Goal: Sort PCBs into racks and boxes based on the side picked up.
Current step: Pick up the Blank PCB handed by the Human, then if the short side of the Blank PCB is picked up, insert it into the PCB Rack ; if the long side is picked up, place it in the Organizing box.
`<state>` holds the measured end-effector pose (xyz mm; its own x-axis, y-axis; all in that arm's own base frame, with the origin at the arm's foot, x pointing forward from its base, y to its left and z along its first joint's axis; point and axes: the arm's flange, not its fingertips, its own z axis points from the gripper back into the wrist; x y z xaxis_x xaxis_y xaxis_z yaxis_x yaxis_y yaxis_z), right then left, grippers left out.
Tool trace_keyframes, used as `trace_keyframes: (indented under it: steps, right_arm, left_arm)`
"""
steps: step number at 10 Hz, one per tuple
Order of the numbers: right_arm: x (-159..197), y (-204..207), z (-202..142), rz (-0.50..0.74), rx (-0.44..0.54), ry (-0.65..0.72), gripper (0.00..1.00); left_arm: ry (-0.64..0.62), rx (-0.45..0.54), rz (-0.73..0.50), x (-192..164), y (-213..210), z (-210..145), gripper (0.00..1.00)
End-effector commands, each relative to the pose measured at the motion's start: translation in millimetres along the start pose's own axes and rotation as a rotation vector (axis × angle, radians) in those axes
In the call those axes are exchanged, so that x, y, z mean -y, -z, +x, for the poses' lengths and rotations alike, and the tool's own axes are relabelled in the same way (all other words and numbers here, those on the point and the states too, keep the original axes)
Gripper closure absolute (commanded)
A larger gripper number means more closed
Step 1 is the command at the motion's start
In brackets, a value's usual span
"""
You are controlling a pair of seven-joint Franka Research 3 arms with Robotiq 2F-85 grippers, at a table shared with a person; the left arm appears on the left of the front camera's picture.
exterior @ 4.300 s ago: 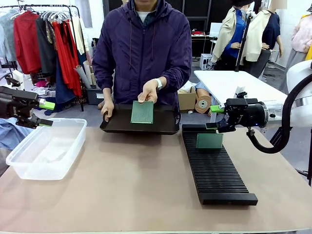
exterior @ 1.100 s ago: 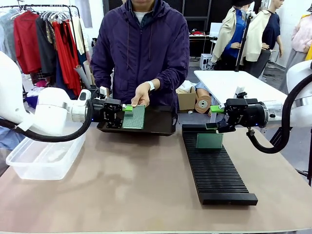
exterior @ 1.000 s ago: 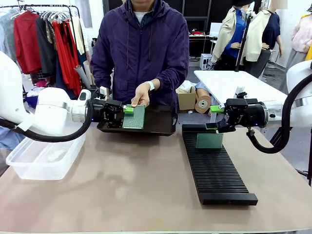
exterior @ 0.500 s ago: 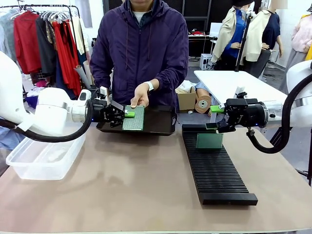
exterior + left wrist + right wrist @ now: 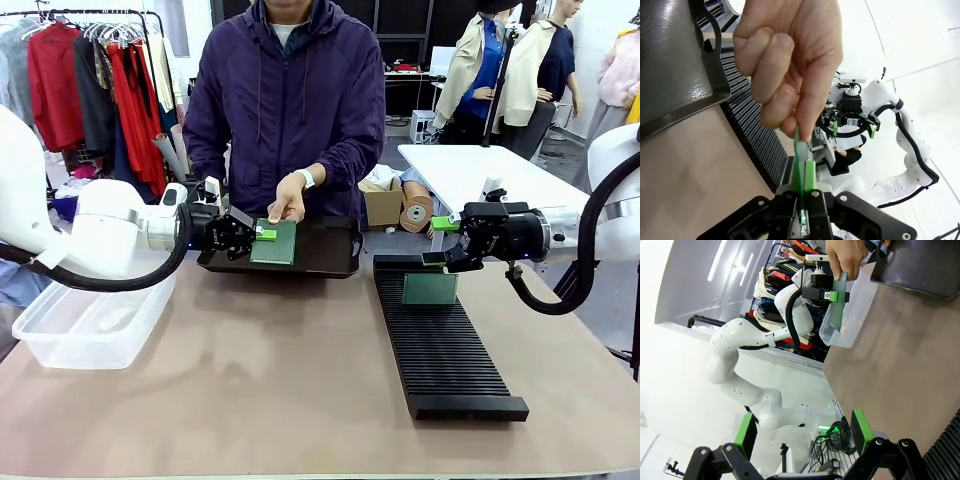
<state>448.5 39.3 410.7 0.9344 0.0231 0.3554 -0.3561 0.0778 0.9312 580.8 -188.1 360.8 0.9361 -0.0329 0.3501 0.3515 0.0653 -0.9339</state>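
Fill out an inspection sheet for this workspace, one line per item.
Surface: tan table, bare in the middle.
Job's things: held board pinched by the person's hand and the left gripper; second board upright in the black rack; clear tub looks empty.
Clutter: dark tray at the far edge.
Grippers: left shut on the held board; right gripper open above the rack.
Cables: black hose on the right arm.
Surroundings: clothes rail, white table behind.
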Motion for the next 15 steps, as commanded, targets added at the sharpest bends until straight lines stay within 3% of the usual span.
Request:
trace_keyframes:
  steps: [1,2,3,15]
  right_arm:
    - [-1.3,1.1,-0.1,-0.001,-0.004,-0.017,0.00]
    - [-1.3,1.1,-0.1,-0.001,-0.004,-0.017,0.00]
    - [-1.3,1.1,-0.1,-0.001,-0.004,-0.017,0.00]
    - [-1.3,1.1,-0.1,-0.001,-0.004,-0.017,0.00]
  left_arm:
    - [0.025,-0.019,-0.007,4.9,0.1,-8.7,1.00]
    - [0.027,-0.076,0.022,4.9,4.2,-9.8,1.00]
    - [0.001,-0.003,-0.001,0.6,0.5,-0.2,1.00]
    - [0.001,-0.003,-0.001,0.6,0.5,-0.2,1.00]
